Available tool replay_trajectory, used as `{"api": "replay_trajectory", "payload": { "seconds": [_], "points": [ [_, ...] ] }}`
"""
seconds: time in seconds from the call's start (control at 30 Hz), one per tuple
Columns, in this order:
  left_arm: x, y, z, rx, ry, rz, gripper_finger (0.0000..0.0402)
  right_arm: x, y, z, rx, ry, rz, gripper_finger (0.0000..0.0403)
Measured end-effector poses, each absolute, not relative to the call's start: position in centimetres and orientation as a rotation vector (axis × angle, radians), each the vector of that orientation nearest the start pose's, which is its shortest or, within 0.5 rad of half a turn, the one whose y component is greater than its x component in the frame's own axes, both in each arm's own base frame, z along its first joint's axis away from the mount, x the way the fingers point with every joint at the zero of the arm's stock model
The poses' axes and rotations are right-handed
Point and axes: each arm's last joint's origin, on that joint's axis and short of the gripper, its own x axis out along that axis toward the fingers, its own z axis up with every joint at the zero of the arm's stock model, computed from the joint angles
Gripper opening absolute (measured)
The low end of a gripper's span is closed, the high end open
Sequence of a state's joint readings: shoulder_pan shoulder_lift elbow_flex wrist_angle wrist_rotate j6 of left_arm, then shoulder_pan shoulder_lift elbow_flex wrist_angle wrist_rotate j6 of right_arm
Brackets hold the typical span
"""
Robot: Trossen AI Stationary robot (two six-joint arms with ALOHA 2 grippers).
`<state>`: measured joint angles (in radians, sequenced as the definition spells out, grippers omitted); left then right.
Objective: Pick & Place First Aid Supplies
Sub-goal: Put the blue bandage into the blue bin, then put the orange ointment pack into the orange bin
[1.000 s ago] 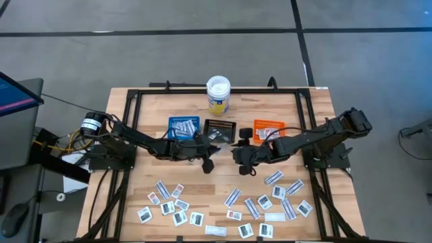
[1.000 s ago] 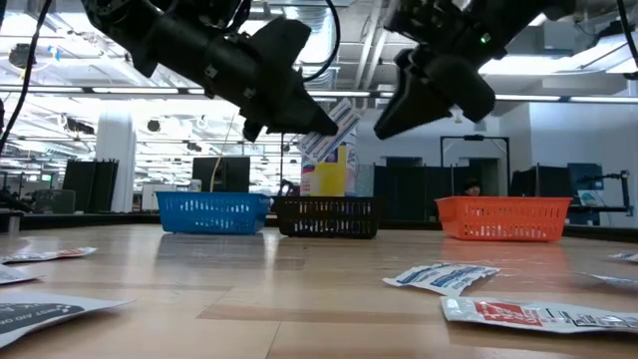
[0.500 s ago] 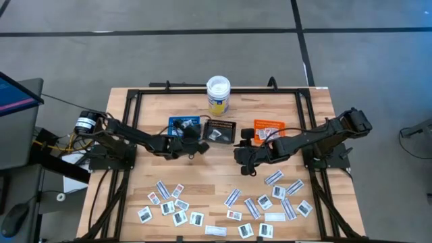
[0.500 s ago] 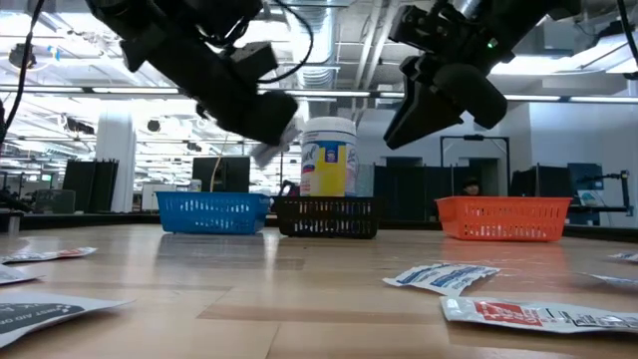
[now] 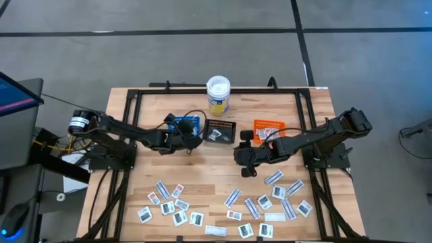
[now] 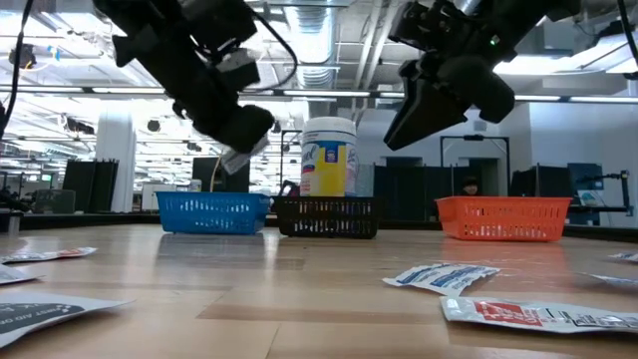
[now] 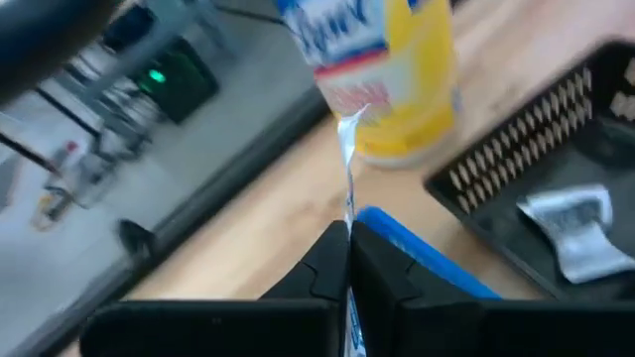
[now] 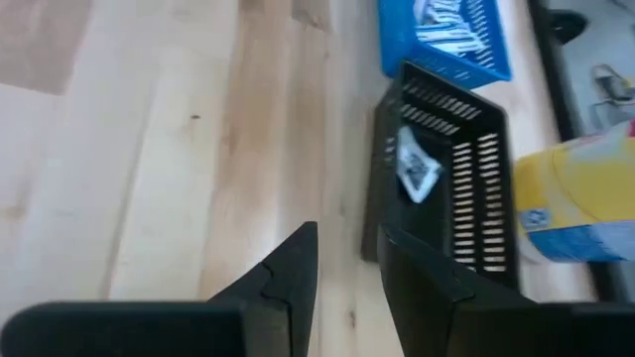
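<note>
My left gripper hangs over the blue tray and is shut on a narrow white packet, seen edge-on in the left wrist view and pale under the fingers in the low view. My right gripper hovers open above bare wood in front of the black tray, with nothing between its fingers. One crumpled packet lies in the black tray, and several lie in the blue tray. Many more packets lie flat on the near part of the table. My left gripper pinches one end of the packet between its two fingers. The rest of the strip sticks out forward past the fingertips, edge-on. The fingers slant slightly down toward the far edge. The packet is lifted clear, above the blue tray's near rim.
An orange tray with packets stands right of the black one. A white-lidded yellow tub stands behind the trays. A black frame runs around the table's edges. Bare wood lies between the trays and the loose packets.
My left gripper has carried the packet from in front of the black tray toward the far left, ending over the blue tray. Its wrist has turned and tipped up nearer to level. It has stayed shut on the packet.
</note>
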<state>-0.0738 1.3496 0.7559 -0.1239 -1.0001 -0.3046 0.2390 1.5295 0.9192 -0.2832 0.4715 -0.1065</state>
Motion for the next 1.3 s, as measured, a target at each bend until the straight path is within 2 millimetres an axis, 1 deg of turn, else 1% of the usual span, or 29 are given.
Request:
{"api": "replay_trajectory", "payload": {
  "seconds": [0.1,0.23,0.4,0.77,0.97,1.07,1.17,1.3],
  "points": [
    [26.5,1.1,21.4,0.078,0.54,0.92,0.0019,29.7,5.9,20.3,-0.408,0.853,-0.167,0.0102],
    [26.3,2.1,20.7,0.066,0.587,0.963,0.0022,29.8,5.7,20.3,-0.404,0.854,-0.174,0.0102],
    [25.7,2.8,20.1,0.024,0.628,1.015,0.0024,29.8,5.5,20.3,-0.4,0.856,-0.181,0.0102],
    [25.6,2.6,20.0,0.005,0.633,1.016,0.0024,29.8,5.5,20.3,-0.4,0.856,-0.18,0.0102],
    [25.9,2.2,19.8,-0.082,0.682,0.875,0.0023,29.8,5.5,20.3,-0.4,0.856,-0.18,0.0102],
    [26.0,2.1,19.8,-0.093,0.68,0.857,0.0023,29.8,5.5,20.3,-0.4,0.856,-0.18,0.0102],
    [26.5,1.6,20.7,-0.098,0.65,0.835,0.0023,29.8,5.5,20.3,-0.4,0.856,-0.18,0.0102],
    [27.9,-0.1,23.4,-0.115,0.59,0.708,0.0023,29.8,5.5,20.3,-0.4,0.856,-0.18,0.0102]
  ]
}}
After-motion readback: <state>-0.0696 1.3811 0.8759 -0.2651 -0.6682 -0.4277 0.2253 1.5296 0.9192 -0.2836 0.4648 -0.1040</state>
